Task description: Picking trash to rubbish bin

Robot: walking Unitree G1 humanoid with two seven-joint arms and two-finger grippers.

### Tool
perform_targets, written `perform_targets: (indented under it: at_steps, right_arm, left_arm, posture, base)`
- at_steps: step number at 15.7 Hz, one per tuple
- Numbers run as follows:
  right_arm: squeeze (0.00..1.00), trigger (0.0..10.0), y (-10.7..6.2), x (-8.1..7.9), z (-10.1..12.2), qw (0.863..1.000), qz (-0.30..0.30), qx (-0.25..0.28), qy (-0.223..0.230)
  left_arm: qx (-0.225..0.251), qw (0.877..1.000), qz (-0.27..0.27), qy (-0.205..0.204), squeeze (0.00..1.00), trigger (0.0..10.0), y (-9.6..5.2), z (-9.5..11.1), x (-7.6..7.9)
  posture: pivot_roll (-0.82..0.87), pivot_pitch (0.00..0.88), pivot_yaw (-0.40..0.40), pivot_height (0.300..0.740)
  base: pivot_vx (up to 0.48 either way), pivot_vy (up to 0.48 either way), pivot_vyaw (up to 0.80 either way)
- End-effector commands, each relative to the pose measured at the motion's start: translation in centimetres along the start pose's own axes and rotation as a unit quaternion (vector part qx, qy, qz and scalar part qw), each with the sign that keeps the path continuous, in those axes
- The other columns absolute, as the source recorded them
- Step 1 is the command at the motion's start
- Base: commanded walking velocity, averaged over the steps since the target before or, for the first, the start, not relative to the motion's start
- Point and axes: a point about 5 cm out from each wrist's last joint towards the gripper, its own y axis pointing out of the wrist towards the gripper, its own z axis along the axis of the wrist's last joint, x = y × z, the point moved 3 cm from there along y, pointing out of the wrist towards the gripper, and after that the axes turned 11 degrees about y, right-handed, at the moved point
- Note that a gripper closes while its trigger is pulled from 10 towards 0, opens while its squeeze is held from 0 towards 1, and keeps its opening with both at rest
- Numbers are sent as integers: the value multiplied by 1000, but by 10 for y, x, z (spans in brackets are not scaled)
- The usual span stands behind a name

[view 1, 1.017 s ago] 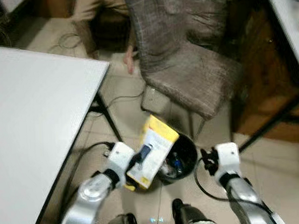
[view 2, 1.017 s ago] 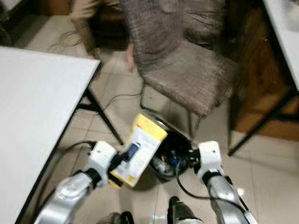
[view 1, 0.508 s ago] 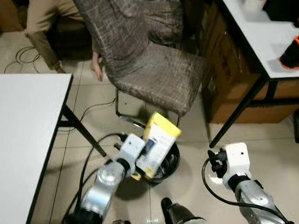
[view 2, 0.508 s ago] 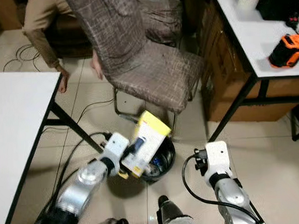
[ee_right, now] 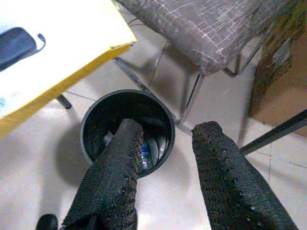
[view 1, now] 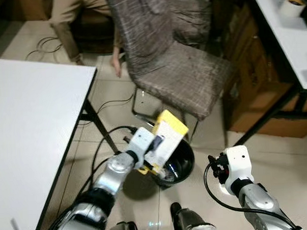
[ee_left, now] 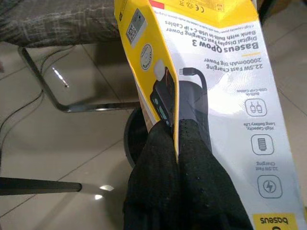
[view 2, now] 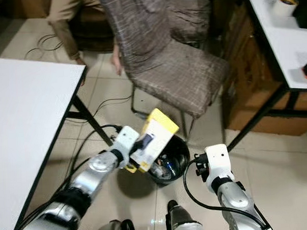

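Note:
A yellow and white power bank box [view 1: 165,140] hangs tilted over the left rim of a round black rubbish bin [view 1: 182,164] on the floor. My left gripper [ee_left: 175,143] is shut on the box's edge, its black fingers [ee_left: 158,167] pinching the carton. The bin [ee_right: 126,125] holds a bottle and other scraps. To the right of the bin my right gripper [ee_right: 165,143] stands open, with nothing between its fingers [ee_right: 115,172], and the box's corner [ee_right: 57,52] juts in beside it.
A brown upholstered chair [view 1: 172,68] on a metal frame stands just behind the bin. A white table [view 1: 27,130] with black legs lies to the left, another table [view 1: 287,32] to the right. A person's hand [view 1: 116,68] hangs behind the chair. Cables trail on the tiled floor.
The camera has swung, shifting the whole scene. The left gripper still holds the box, now reaching a little further over the bin's rim.

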Motion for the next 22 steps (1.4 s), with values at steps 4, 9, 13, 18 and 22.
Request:
perform_targets:
  at_steps: [4, 9, 13, 18, 22]
  right_arm:
    - [0, 10000, -13, -7, -1, 1000, 20, -2, 1]
    - [0, 10000, -20, -5, -3, 1000, 13, -3, 6]
    - [0, 10000, -17, -4, -1, 1000, 11, 3, -2]
    - [0, 10000, -2, -4, -2, 1000, 10, 9, 6]
    - [0, 10000, 7, 1, -11, 998, -6, -2, 61]
  left_arm:
    - [12, 1000, -22, -1, 0, 10000, 13, 15, 16]
    - [32, 999, -4, -2, 0, 10000, 20, 34, 11]
    - [45, 999, 15, 11, 0, 10000, 16, 31, 1]
    - [89, 991, 5, -104, 0, 10000, -23, -16, 2]
    - [94, 985, 72, -126, 0, 10000, -55, -31, -4]
  posture:
    - [-207, 278, 37, 740]
    - [-216, 275, 38, 740]
    - [-203, 247, 28, 740]
    - [-144, 172, -6, 740]
    - [-116, 139, -25, 740]
  base:
    - [0, 0, 0]
    - [0, 0, 0]
    - [0, 0, 0]
    - [0, 0, 0]
    - [0, 0, -394]
